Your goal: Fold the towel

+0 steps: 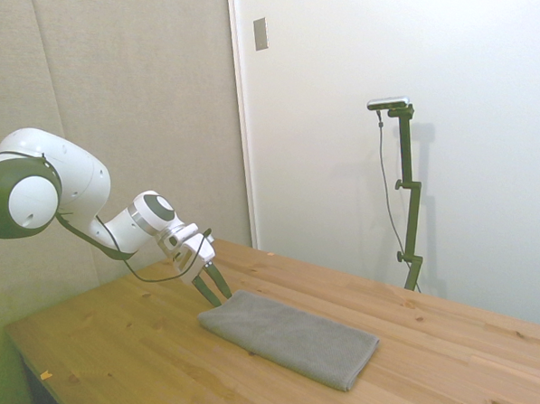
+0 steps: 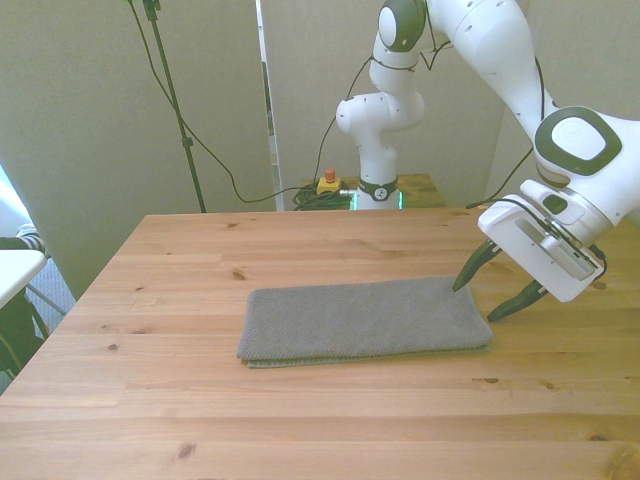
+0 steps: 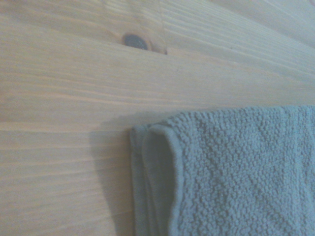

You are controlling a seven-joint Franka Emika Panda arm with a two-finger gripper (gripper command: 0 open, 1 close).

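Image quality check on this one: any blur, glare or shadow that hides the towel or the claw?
Side view: evenly lit, slight green tint at the left edge, towel and open claw clear. Front view: sharp, soft light, no glare, towel and claw unobscured. Wrist view: slightly soft, a faint shadow on the table beside the towel's layered edge, terry texture still legible.

The white arm (image 1: 44,195) reaches in low, elbow bent, forearm sloping down toward four o'clock in the side view. The wrist (image 2: 572,160) tips the gripper (image 2: 493,290) downward at a slant. Its two dark fingers (image 2: 470,270) are spread wide apart, tips pointing down toward seven o'clock in the front view, nothing between them, hovering just above the worktop (image 2: 320,420).
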